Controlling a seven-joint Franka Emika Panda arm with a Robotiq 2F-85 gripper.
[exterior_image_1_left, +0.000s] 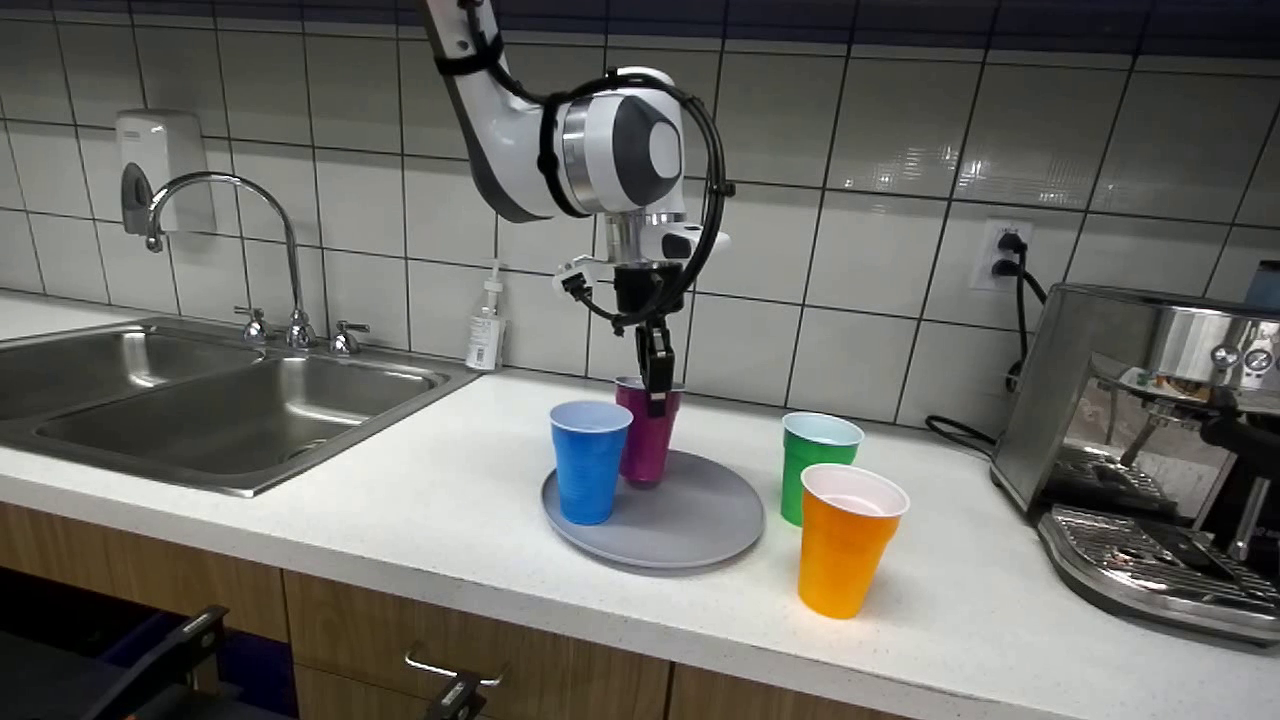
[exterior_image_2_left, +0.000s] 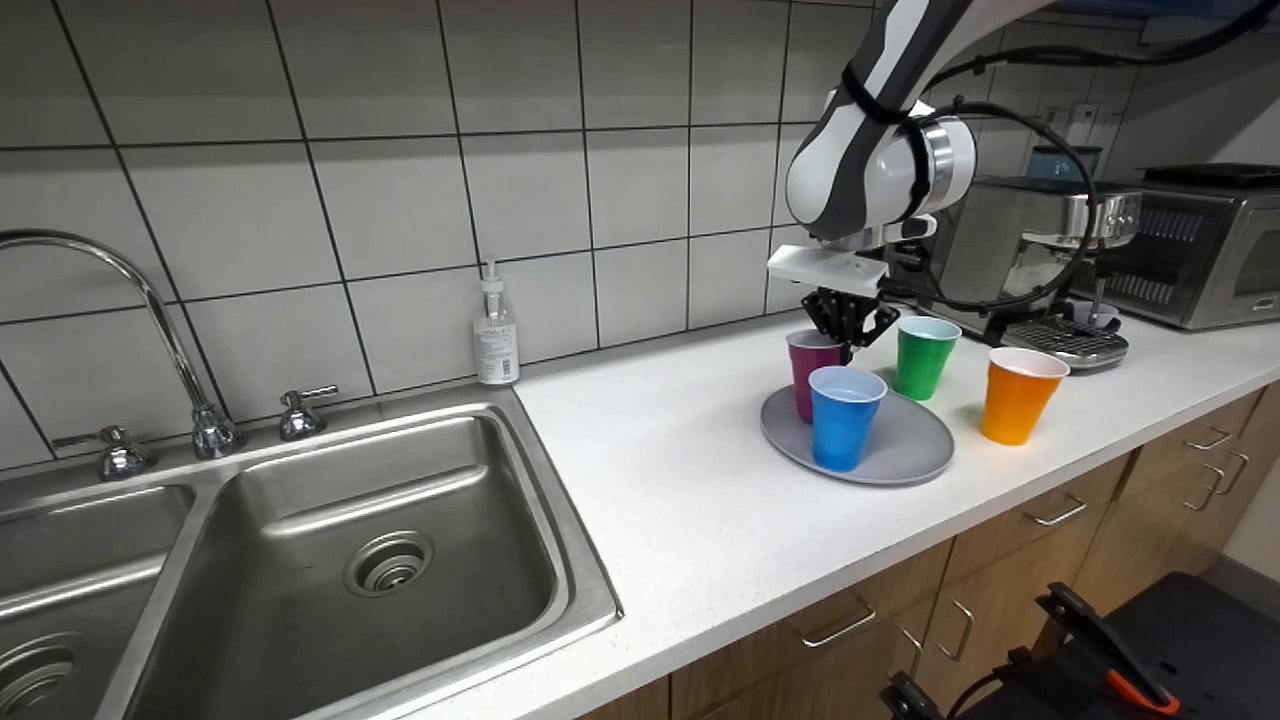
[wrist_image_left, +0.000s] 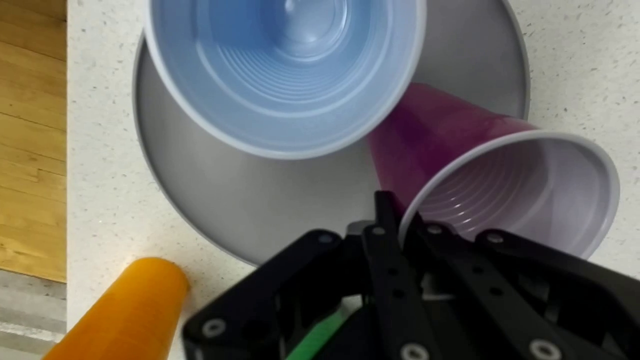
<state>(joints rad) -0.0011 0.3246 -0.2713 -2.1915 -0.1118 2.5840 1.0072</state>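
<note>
My gripper (wrist_image_left: 402, 214) is shut on the wall of a purple cup (wrist_image_left: 430, 135), one finger inside the white rim and one outside. Pointing down, the gripper (exterior_image_1_left: 656, 395) meets the cup's near-right rim in an exterior view. The purple cup (exterior_image_2_left: 804, 385) is roughly upright at the back of a round grey plate (exterior_image_2_left: 915, 455); whether its base rests on the plate or hangs just over it I cannot tell. Beside it on the plate stands a blue cup (exterior_image_1_left: 590, 465), upright and empty inside in the wrist view.
A green cup (exterior_image_1_left: 803, 480) and an orange cup (exterior_image_1_left: 845, 560) stand on the white counter right of the plate. Farther right is a coffee machine (exterior_image_1_left: 1170, 450). A steel sink (exterior_image_2_left: 390, 540) and a soap bottle (exterior_image_2_left: 496, 335) lie to the left, with a tiled wall (exterior_image_1_left: 880, 260) behind.
</note>
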